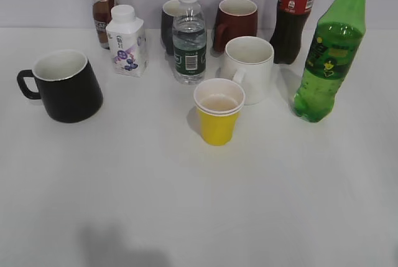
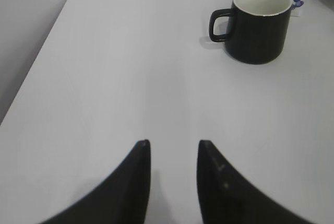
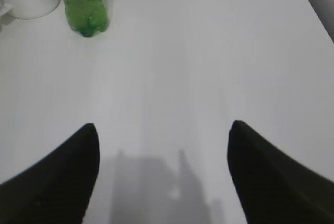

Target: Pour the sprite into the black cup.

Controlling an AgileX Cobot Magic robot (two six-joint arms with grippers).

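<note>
Nearest the lens, right gripper [image 3: 162, 145] hangs spread wide and empty; sprite [image 3: 83, 4] stands ahead-left of it, upright, capped. Bottle likely mostly full, heavy, smooth plastic that yields; grip the waisted body. Left gripper [image 2: 174, 153], jaws narrowly parted, holds nothing; glossy, rigid black cup [image 2: 257, 23] ahead-right.

1. A white table [image 1: 186, 205] is carrying 10 items, all standing upright.
2. The black cup [image 1: 65, 86] is sitting at the left, well apart from the others, handle pointing left.
3. The sprite [image 1: 331, 55] is standing at the right edge.
4. A yellow paper cup [image 1: 218, 112] is sitting in the middle, just in front of a white mug [image 1: 249, 68].
5. A clear water bottle [image 1: 189, 40] and a small white carton [image 1: 127, 43] are standing left of the white mug.
6. A brown drink bottle [image 1: 102, 5], a dark mug [image 1: 169, 24], a dark red mug [image 1: 236, 23] and a cola bottle [image 1: 293, 18] are lining the back.
</note>
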